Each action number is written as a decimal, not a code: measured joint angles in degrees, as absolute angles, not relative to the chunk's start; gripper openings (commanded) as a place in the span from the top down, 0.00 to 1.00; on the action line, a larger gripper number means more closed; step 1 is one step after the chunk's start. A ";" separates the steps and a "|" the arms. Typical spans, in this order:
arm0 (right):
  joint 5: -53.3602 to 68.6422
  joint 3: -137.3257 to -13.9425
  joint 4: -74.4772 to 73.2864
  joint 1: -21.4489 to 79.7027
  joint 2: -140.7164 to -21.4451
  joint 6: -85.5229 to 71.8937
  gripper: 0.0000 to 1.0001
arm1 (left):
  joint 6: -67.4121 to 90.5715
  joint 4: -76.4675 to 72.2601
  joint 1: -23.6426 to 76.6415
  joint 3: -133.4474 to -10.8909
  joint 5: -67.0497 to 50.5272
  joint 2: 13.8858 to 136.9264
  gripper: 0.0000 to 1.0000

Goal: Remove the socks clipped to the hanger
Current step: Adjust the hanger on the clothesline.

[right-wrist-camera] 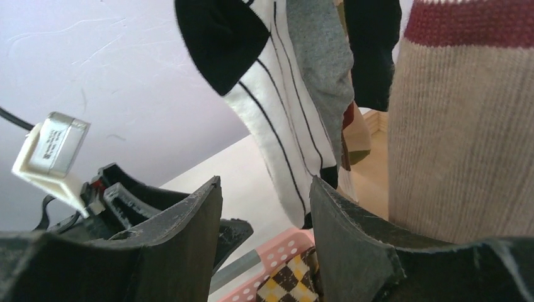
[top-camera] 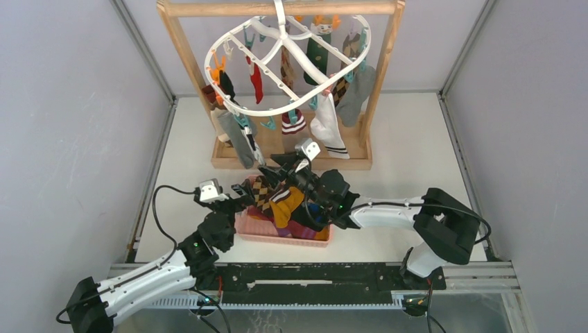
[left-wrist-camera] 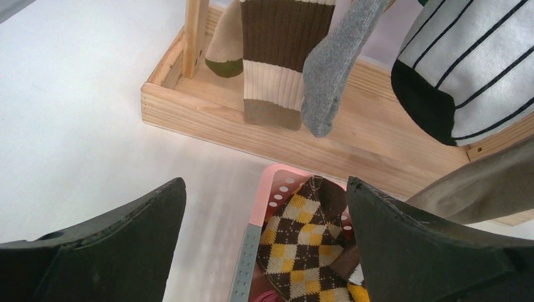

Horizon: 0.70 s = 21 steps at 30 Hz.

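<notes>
Hanger (top-camera: 281, 112): hangs by its hook from top bar of wooden stand (top-camera: 208, 8), tilted, between the stand's uprights. Socks (top-camera: 327, 128): many clipped round the ring, dangling toward stand's base. Among them:
- white black-striped sock (right-wrist-camera: 283, 119) at front right of stand
- grey sock (top-camera: 239, 139) at front left of stand
- red sock (top-camera: 257, 82) further in
- brown-banded sock (left-wrist-camera: 277, 56) beside the grey one, just above stand's base

Pink basket (top-camera: 277, 238): sits on surface (top-camera: 416, 152) just in front of stand's base. Holds a heap of loose socks. Argyle sock (top-camera: 262, 191) lies on top at the end nearer stand's left post, mustard sock (top-camera: 288, 206) next to it.

Left gripper (left-wrist-camera: 264, 184): hovers over basket's left end, in front of stand's base. Fingers (left-wrist-camera: 126, 233) spread wide, released, nothing between them. Shows argyle sock and basket rim below the gap.

Right gripper (right-wrist-camera: 264, 181): sits above the basket, just in front of stand's base, aimed up at the hanging socks. Fingers apart, gap clear, grasping nothing. White black-striped sock hangs just beyond the gap; contact not visible. Beige sock with maroon band (right-wrist-camera: 460, 126) hangs close beside it, nearer stand's right post.
</notes>
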<state>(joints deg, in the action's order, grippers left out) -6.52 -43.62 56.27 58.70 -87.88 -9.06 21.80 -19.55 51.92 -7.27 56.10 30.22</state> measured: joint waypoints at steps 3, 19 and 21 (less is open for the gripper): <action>-7.05 -45.80 55.90 58.46 -89.97 -8.82 0.40 | 21.80 -19.09 51.92 -7.27 55.77 30.20 0.00; -7.84 -54.04 52.84 56.75 -98.50 -8.91 0.83 | 21.41 -18.72 51.83 -7.27 55.02 29.10 0.00; -7.84 -54.04 52.64 56.49 -98.50 -9.13 0.85 | 21.41 -18.72 51.83 -7.27 55.02 29.12 0.00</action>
